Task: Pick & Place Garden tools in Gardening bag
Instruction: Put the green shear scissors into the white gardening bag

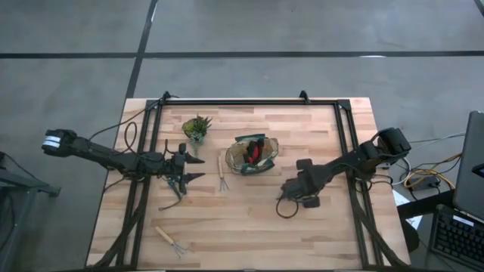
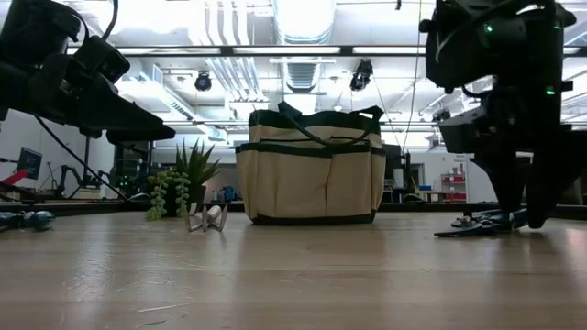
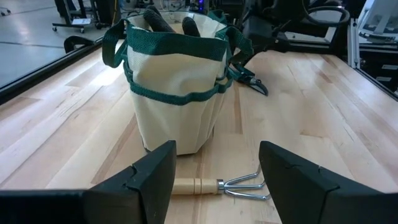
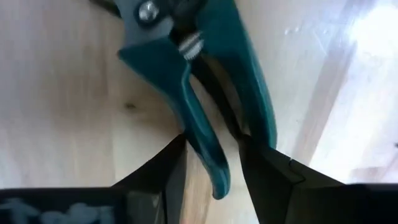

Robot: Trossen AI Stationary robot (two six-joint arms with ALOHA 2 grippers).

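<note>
- The right gripper (image 4: pixel 211 165), to the right of the gardening bag (image 1: pixel 253 155), has its fingers (image 4: pixel 273 180) slightly parted, straddling one teal handle of the pruning shears (image 4: pixel 199 93) lying on the table (image 1: pixel 249 227).
- The left gripper (image 3: pixel 214 177), left of the bag, spreads wide and empty.
- The bag holds a red-and-black glove (image 1: pixel 255 149).
- One fork (image 3: pixel 214 185) lies between the left fingers and the bag; another fork (image 1: pixel 170 240) lies well apart from the bag.

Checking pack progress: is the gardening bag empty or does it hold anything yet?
Not empty. The gardening bag stands upright with its mouth open, and the red-and-black glove shows inside it in the high view. A fork lies outside on the table.
</note>
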